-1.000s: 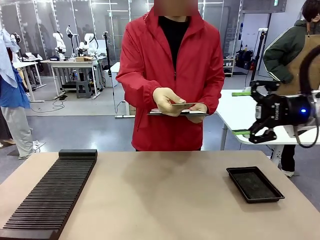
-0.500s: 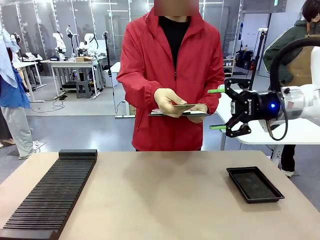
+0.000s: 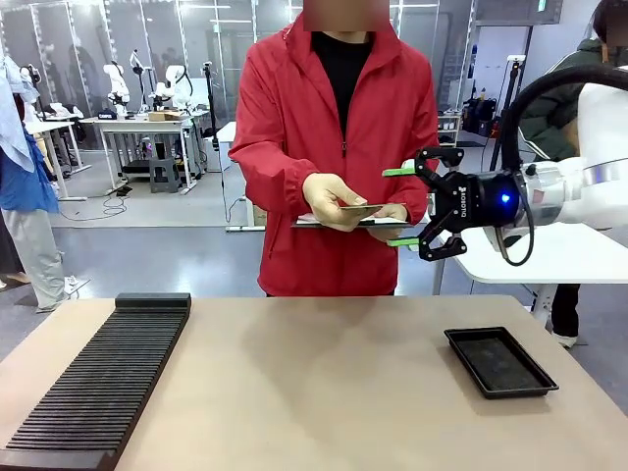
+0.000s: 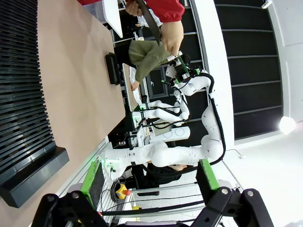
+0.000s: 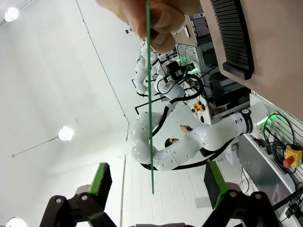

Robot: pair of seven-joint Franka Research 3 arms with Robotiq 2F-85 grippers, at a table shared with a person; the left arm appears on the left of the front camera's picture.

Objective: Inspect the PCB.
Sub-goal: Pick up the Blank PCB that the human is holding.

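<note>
Right fingers (image 3: 398, 173) have slid over from 3 o'clock. They are wide open, hold nothing, and sit right beside the person's hands (image 3: 329, 199). Those hands hold the PCB (image 3: 361, 207), thin, flat and green, over a dark tablet (image 3: 348, 223). From the right wrist it is just a skinny green line. Left fingers (image 4: 90, 177) are spread wide and hold nothing. On the tan table (image 3: 324, 392) a ridged black rack (image 3: 98, 383) lies at 8 o'clock and a shallow black tray (image 3: 453, 339) at 4 o'clock.

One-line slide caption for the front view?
Open right tool facing the thin green circuit board held by a person in red.
</note>
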